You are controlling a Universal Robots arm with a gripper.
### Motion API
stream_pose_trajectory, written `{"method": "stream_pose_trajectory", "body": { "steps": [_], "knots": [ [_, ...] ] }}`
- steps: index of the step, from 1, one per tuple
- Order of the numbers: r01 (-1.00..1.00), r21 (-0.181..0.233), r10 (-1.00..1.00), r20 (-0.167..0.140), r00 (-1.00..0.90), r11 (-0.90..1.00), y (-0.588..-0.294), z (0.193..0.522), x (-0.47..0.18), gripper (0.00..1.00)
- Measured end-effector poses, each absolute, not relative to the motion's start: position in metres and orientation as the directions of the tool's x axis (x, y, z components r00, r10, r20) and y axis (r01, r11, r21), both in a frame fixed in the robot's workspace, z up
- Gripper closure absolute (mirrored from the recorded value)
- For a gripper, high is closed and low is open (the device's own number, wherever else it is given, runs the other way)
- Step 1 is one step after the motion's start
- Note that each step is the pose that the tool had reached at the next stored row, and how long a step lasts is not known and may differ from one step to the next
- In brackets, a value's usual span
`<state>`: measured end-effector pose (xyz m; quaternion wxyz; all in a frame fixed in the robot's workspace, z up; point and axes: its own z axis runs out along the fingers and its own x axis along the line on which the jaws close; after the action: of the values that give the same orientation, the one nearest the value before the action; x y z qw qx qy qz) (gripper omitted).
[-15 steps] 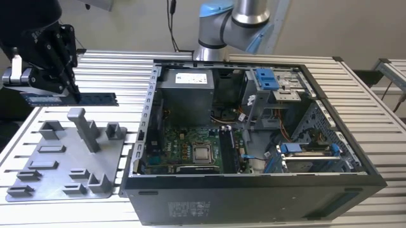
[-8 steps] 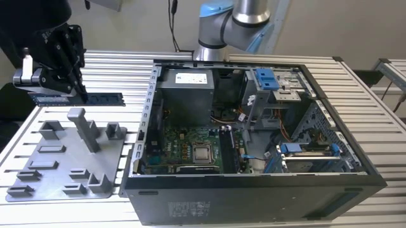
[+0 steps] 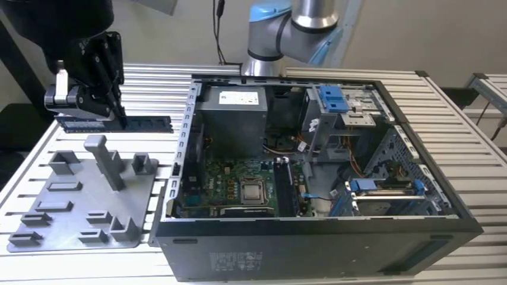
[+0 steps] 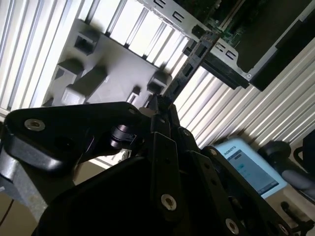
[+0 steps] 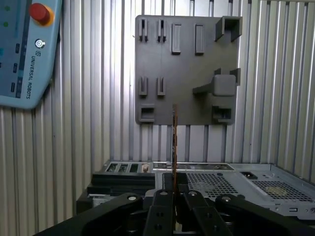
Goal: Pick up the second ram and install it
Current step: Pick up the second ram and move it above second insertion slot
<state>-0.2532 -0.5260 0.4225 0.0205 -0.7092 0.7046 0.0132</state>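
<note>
In the exterior view my gripper (image 3: 117,117) hangs over the slatted table at the exterior view's left, above the grey fixture tray (image 3: 75,199). It is shut on the second ram (image 3: 139,123), a long dark stick held level and lifted off the tray. The second wrist view has the ram (image 4: 189,66) reaching out from the gripper (image 4: 160,104) toward the case edge. Edge-on in the first wrist view, the ram (image 5: 174,140) rises from the gripper (image 5: 174,183) as a thin line.
The open computer case (image 3: 443,205) lies at the exterior view's right, with the grey power supply (image 3: 231,116) and the motherboard (image 3: 230,184) inside. Tall grey blocks (image 3: 103,160) stand on the tray. A teach pendant (image 5: 24,54) lies on the table.
</note>
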Motion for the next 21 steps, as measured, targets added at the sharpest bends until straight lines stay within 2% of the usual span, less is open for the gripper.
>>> {"method": "stream_pose_trajectory", "body": {
  "steps": [21],
  "knots": [
    [-1.0, -0.01, -0.999, -0.048, 0.007, -0.006, -0.526, 0.423, -0.217, 0.86]
  ]
}}
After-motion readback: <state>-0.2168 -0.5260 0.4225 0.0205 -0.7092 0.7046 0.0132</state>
